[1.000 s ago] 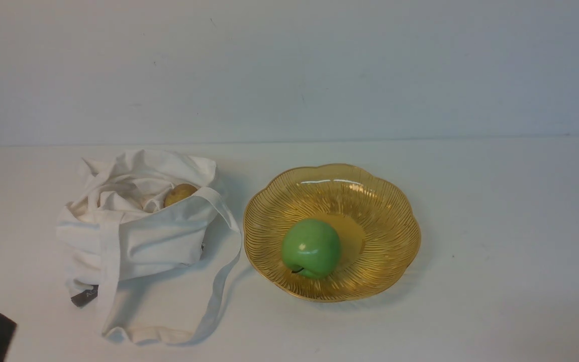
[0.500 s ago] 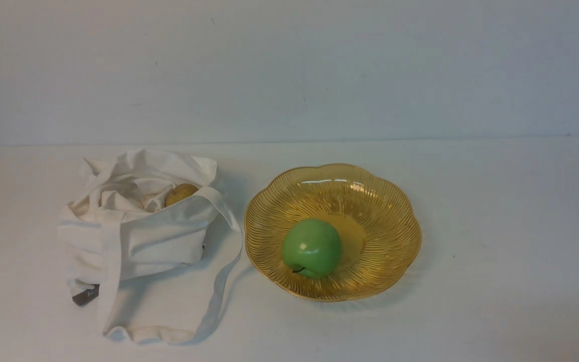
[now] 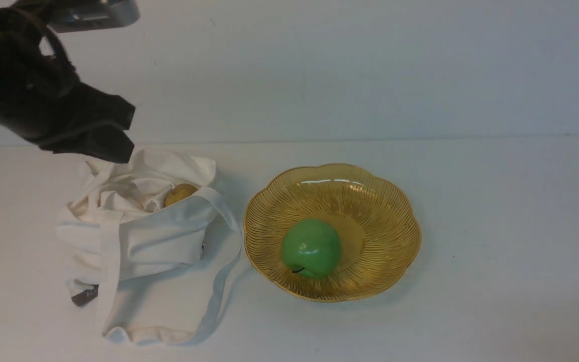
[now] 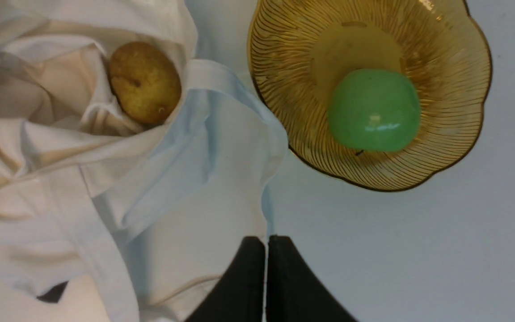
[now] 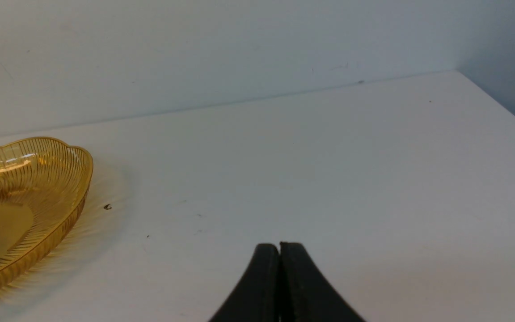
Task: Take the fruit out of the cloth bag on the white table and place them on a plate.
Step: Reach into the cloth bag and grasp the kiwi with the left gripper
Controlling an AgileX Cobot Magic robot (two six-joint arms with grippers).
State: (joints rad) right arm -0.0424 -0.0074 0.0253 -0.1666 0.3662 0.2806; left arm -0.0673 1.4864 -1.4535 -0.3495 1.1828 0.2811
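Note:
The fruit, small, yellow-brown and rough-skinned, lies in the open mouth of the off-white cloth bag on the left of the white table. My left gripper hangs high over the bag's far left side, shut and empty. From the left wrist I look down on the fruit in the bag's folds, with the gripper's tips pressed together. The amber plate stands right of the bag. My right gripper is shut over bare table right of the plate.
A glossy green apple lies in the plate, toward its front left; it also shows in the left wrist view as the apple. The bag's long strap loops over the table toward the plate. A wall rises behind the table.
The left arm showed at the lower left corner a second ago, was out of sight half a second ago, and now hangs high above the bag's far left. Bag, fruit and plate have not moved.

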